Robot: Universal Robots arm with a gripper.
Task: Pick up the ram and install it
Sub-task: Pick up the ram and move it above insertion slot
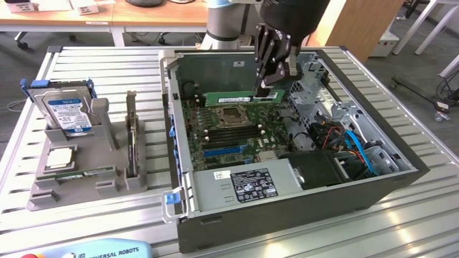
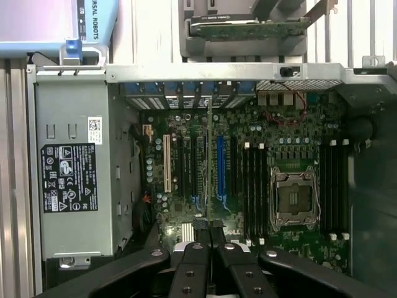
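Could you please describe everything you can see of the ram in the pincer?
The ram is a long, thin green circuit board with a pale label. It hangs level, on edge, above the motherboard inside the open case, in no slot. The shut pincer clamps its end toward the exterior view's right.

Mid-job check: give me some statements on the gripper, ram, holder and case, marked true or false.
1. The gripper is shut on the long green ram stick. True.
2. The ram lies in the grey plastic holder. False: it hangs over the open black computer case.
3. A silver hard drive with a blue label stands in the holder. True.
4. The case is closed. False: its green motherboard is exposed.
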